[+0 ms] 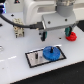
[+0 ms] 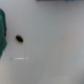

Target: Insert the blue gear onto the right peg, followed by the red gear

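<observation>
In the exterior view the blue gear [image 1: 50, 52] lies flat on the right half of the grey, black-rimmed plate [image 1: 33, 58]. The right peg pokes up at the gear's centre. A thin dark pin [image 1: 38, 54] stands on the plate's left half. The red gear [image 1: 73, 36] rests on the white table toward the exterior view's right. My gripper [image 1: 55, 34] hangs above the table behind the plate. Its dark fingers [image 1: 42, 36] are spread wide and hold nothing. One finger stands just beside the red gear. The wrist view is blurred and shows mostly white table and a dark spot [image 2: 19, 38].
A small cream block [image 1: 19, 31] sits at the back on the exterior view's left, with a black cable [image 1: 10, 22] curving above it. The table's far edge meets dark background at the upper right. A teal shape [image 2: 2, 31] fills one edge of the wrist view.
</observation>
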